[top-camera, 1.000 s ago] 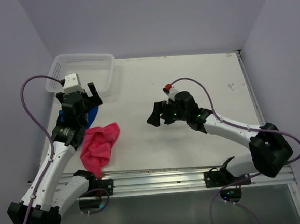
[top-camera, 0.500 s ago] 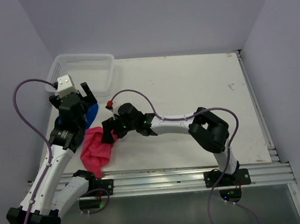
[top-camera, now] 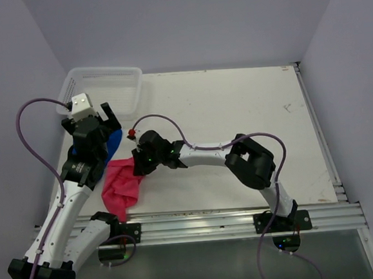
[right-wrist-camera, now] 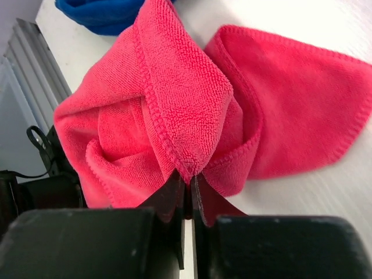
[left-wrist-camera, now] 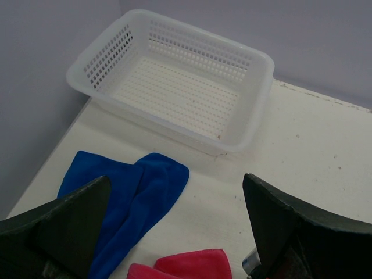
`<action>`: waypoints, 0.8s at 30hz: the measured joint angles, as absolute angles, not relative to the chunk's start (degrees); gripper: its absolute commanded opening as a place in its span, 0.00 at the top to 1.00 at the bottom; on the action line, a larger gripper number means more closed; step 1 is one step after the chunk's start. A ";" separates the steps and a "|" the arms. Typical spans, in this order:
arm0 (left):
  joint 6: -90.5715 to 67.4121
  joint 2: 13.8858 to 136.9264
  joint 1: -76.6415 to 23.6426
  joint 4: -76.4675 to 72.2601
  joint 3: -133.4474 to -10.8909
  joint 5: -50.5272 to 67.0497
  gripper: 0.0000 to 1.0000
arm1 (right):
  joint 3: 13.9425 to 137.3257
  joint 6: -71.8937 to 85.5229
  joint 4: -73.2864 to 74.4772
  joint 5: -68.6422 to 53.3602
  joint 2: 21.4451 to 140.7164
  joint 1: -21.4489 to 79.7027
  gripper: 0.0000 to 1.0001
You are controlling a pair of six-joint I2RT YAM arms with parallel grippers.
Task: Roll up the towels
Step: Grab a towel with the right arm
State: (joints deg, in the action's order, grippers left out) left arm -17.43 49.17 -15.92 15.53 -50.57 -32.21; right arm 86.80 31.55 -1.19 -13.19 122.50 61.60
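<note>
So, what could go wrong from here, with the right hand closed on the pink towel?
1. The right hand pinches only the tip of one fold of the pink towel, so the cloth may slip out when pulled.
2. The pink towel is bunched, not flat, so it would probably roll lumpy unless it is spread first.
3. It lies near the front edge of the table, with the blue towel close by. A pull might drag it off or disturb the blue one.

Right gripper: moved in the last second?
Yes. The right gripper swung left from mid-table, nearer the white plastic mesh basket, jaws now pinching the pink-red cloth towel.
</note>
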 measured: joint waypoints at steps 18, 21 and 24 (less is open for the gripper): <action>-17.41 48.07 -15.92 15.51 -50.57 -33.56 0.00 | 79.85 25.41 16.45 0.82 82.76 54.94 1.00; -17.41 48.71 -15.92 15.46 -50.57 -32.84 0.00 | 70.65 25.71 16.36 0.97 79.13 46.83 1.00; -17.41 50.11 -15.94 15.44 -50.57 -30.98 0.00 | 60.31 25.91 17.06 1.04 78.59 36.56 1.00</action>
